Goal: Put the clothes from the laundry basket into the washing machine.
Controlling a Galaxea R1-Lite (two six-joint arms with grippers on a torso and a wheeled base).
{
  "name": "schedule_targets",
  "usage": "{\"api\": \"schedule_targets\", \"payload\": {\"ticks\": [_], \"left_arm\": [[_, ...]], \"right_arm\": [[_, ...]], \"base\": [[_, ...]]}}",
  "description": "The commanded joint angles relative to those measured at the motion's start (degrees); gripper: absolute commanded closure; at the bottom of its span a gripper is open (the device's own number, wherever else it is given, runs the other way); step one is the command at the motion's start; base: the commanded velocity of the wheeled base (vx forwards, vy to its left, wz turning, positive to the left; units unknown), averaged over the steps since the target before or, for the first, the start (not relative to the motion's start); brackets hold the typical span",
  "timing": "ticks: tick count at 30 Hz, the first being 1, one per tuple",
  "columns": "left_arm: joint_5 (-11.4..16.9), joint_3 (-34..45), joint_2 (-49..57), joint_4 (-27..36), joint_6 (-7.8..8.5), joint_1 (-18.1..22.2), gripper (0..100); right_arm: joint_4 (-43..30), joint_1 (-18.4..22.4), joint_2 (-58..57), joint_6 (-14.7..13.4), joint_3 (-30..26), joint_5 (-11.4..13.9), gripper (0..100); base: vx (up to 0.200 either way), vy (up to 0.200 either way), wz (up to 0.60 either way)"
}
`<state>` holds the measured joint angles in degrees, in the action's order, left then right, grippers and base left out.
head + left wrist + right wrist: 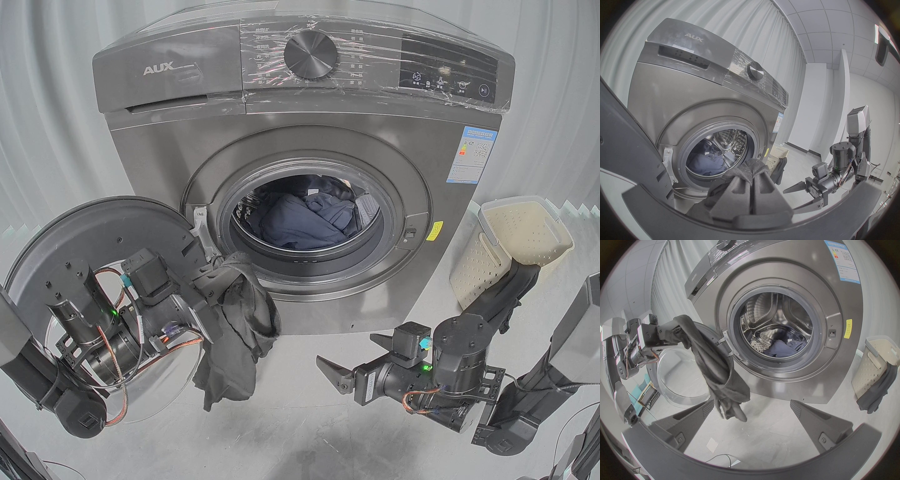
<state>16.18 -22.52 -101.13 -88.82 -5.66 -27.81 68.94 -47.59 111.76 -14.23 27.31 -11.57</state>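
Grey floor [300, 412]. L gripper [215, 279] jaws pinching dark garment [240, 331], hangs below them. R gripper [345, 351] jaws spread. Beyond both: washing machine [300, 125], door [106, 231] open, navy clothes [300, 219] in drum. Laundry basket [525, 231] right of R jaws, dark cloth [876, 391] over rim.

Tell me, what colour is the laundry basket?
The laundry basket is cream; the head view shows it best.
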Motion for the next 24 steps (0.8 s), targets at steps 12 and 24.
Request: {"api": "schedule_targets", "payload": {"ticks": [12,24], "left_arm": [[-0.3,-0.1,-0.5,0.0,0.03,-0.1,100],[-0.4,-0.1,-0.3,0.0,0.03,-0.7,100]], "right_arm": [[0.2,-1.5,2.5,-0.2,0.0,0.1,0],[0.2,-1.5,2.6,-0.3,0.0,0.7,0]], "base": [[0.0,0.0,0.0],[0.0,0.0,0.0]]}}
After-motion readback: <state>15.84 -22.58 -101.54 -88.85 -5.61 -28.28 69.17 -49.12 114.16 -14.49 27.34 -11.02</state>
